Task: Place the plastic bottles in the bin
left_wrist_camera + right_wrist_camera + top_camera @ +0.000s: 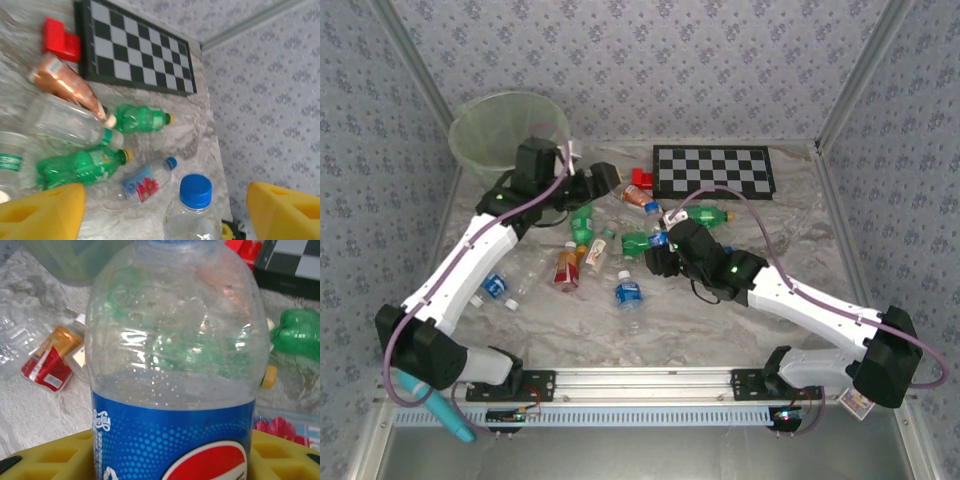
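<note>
Several plastic bottles lie scattered mid-table: green ones [705, 215] [142, 119] [82, 167], an orange-red one [567, 268] [65, 85], and clear ones with blue labels [628, 295] [145, 182]. My right gripper [658, 254] [170, 455] is shut on a clear bottle with a blue label [172, 390], its yellow fingers [50, 460] against both sides. That bottle's blue cap [195, 191] rises in the left wrist view. My left gripper [610, 178] [166, 200] is open above the pile, its yellow fingers [42, 212] wide apart and touching nothing. The pale-green bin [505, 130] stands at the far left.
A black-and-white checkerboard [712, 172] [140, 50] lies flat at the back centre, with a red block [640, 180] [60, 39] beside it. Patterned walls close in the table on three sides. A metal rail [640, 380] runs along the near edge.
</note>
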`<state>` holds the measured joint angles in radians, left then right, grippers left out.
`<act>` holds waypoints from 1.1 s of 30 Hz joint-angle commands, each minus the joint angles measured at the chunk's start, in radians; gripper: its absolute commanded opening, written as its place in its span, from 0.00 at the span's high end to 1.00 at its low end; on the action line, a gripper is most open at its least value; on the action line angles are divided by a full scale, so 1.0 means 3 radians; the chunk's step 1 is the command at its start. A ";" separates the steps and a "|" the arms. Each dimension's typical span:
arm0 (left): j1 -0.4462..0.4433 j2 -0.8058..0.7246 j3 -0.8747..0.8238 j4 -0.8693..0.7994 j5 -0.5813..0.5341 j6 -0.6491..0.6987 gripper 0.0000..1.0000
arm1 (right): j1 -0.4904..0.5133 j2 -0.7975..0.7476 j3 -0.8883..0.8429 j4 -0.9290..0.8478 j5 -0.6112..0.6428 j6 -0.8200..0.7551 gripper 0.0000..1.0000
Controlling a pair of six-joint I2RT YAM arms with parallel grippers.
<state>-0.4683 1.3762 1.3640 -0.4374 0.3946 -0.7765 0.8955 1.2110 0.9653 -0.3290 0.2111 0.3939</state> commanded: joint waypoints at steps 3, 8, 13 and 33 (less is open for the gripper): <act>-0.0249 0.0170 0.0045 0.0202 0.0174 -0.0032 0.20 | -0.0027 0.0015 0.0202 0.0106 -0.0073 -0.0221 0.44; -0.0388 0.0342 0.0075 0.0267 0.0251 -0.0054 0.23 | -0.0034 -0.0015 0.0195 0.0158 -0.0149 -0.0259 0.44; -0.0484 0.0506 0.0184 0.0284 0.0335 -0.0070 0.29 | -0.0026 -0.0021 0.0163 0.0169 -0.0177 -0.0228 0.43; -0.0471 0.0549 0.0491 -0.0072 0.0195 0.0104 0.62 | -0.0042 0.0043 0.0160 0.0210 -0.0164 -0.0124 0.28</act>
<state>-0.6155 1.5547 1.4624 -0.4267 0.4728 -0.7677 0.8906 1.2129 0.9966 -0.2783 0.1616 0.3447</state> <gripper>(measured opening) 0.382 0.701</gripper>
